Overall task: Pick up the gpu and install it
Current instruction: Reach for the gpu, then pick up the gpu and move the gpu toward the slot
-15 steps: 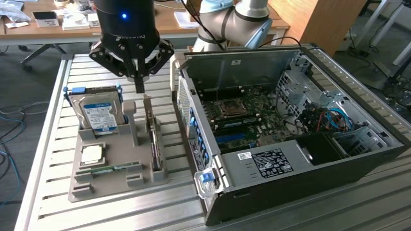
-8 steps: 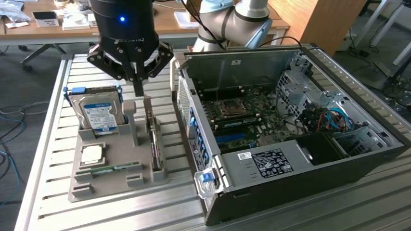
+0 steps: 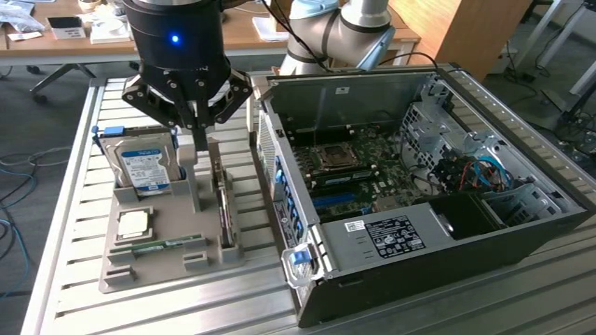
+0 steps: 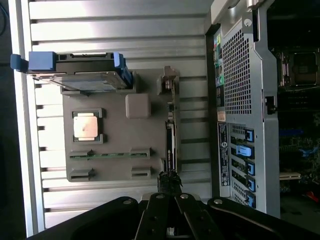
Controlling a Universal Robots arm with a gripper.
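A slatted metal counter (image 3: pixel 65 279) stands in an office room, with a wooden desk (image 3: pixel 242 36) at 12 o'clock. It carries one grey tray (image 3: pixel 163 271) and, at the tray's 3 o'clock, one open computer case (image 3: pixel 521 237). The tray holds one hard drive (image 3: pixel 144 167), one processor (image 3: pixel 133 223), one memory stick (image 3: pixel 163 245) and one gpu (image 3: pixel 225 209) (on edge, along the 3 o'clock side). The tool (image 3: pixel 197 129) hangs above the tray, pinched narrow.

Silver-grey arm (image 3: pixel 359 28) with pale blue cap (image 3: pixel 312 8), black wrist (image 3: pixel 177 42) with blue light (image 3: pixel 174 38), black linked jaws
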